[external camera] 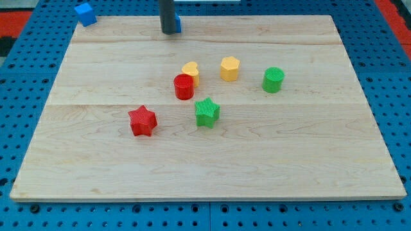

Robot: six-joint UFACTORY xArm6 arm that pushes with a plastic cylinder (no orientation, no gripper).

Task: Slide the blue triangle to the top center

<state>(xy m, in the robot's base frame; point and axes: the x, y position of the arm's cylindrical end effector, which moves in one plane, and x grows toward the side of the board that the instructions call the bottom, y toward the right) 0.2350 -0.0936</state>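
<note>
My tip (169,32) rests on the wooden board (308,160) at the view's top center. A blue block (178,25) sits right behind it, touching or nearly touching the rod's right side. Only a sliver of it shows, so I cannot make out its shape. A second blue block (85,13), cube-like, lies on the board's top left corner.
In the middle of the board a yellow heart (190,70) touches a red cylinder (183,86). A yellow hexagon (230,68) and a green cylinder (273,79) lie to their right. A green star (207,112) and a red star (142,121) lie lower.
</note>
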